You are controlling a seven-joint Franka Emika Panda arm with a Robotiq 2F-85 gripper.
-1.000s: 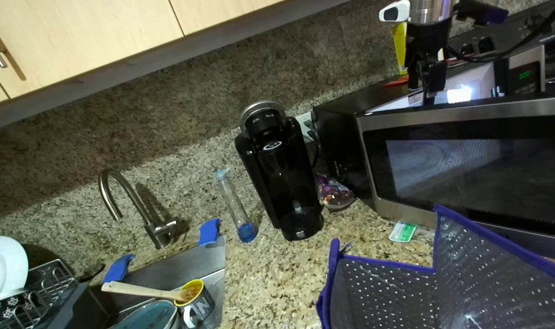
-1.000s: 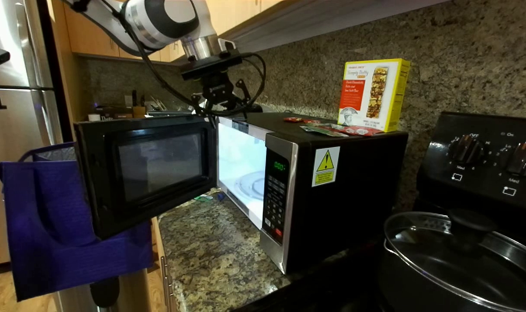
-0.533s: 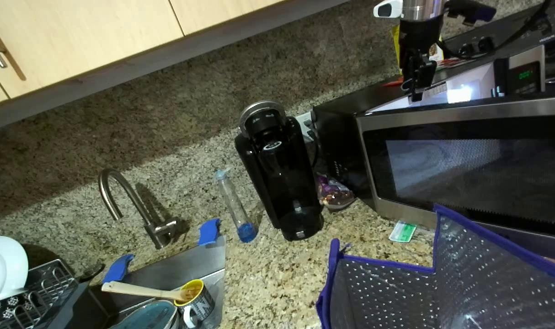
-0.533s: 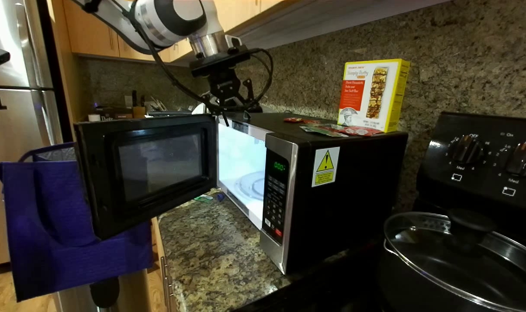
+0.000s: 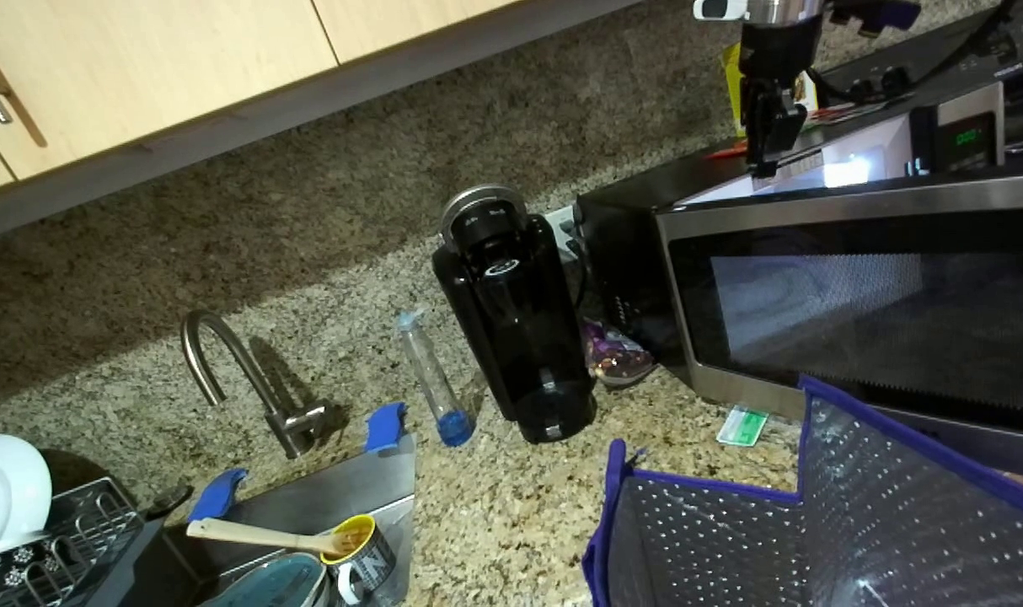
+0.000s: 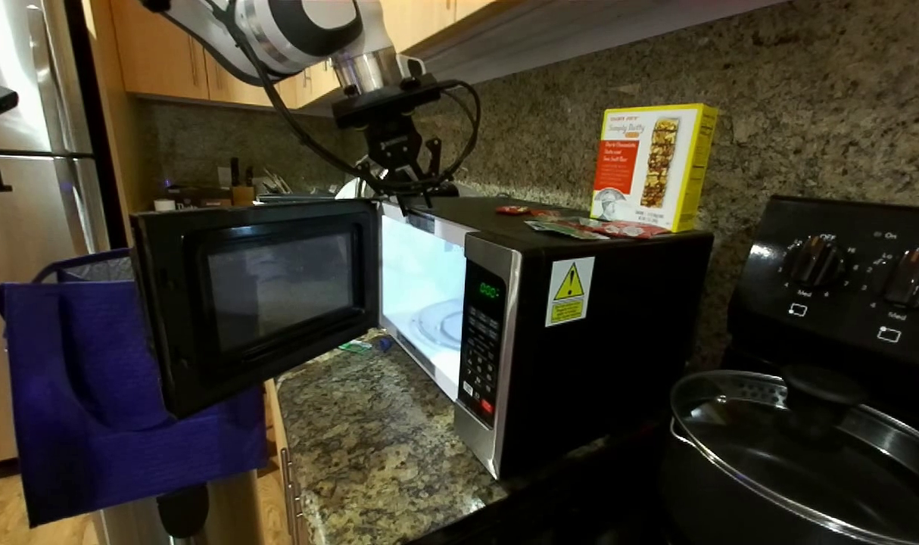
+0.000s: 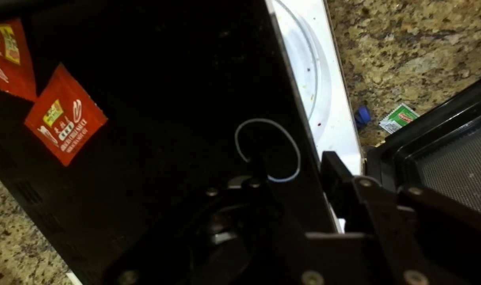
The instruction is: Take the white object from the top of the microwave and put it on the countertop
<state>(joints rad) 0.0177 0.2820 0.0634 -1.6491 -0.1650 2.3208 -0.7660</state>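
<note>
A thin white loop [image 7: 298, 158] lies on the black top of the microwave [image 7: 165, 99], near its front edge; it looks like the white object. Farther along that top stands a box [image 6: 626, 144] with a whitish face, red mark and yellow edges. My gripper [image 7: 292, 161] is over the loop with a gap between its fingers. Its left finger hides part of the loop; the right finger [image 7: 333, 166] overlaps the lit opening. In both exterior views the gripper [image 6: 415, 204] hangs low at the microwave's front edge. The granite countertop [image 6: 353, 424] spreads below.
The microwave door [image 6: 255, 295] is swung open. Red sauce packets [image 7: 66, 118] lie on the microwave. A black coffee maker [image 5: 520, 337] and a purple-edged bag [image 5: 705, 539] are nearby. On the stove sits a lidded pot [image 6: 792, 454]. Cabinets [image 6: 422, 23] overhang.
The gripper has shifted back toward the wall over the microwave top, then risen slightly. Its fingers have come closer together. Microwave, box and packets have not moved.
</note>
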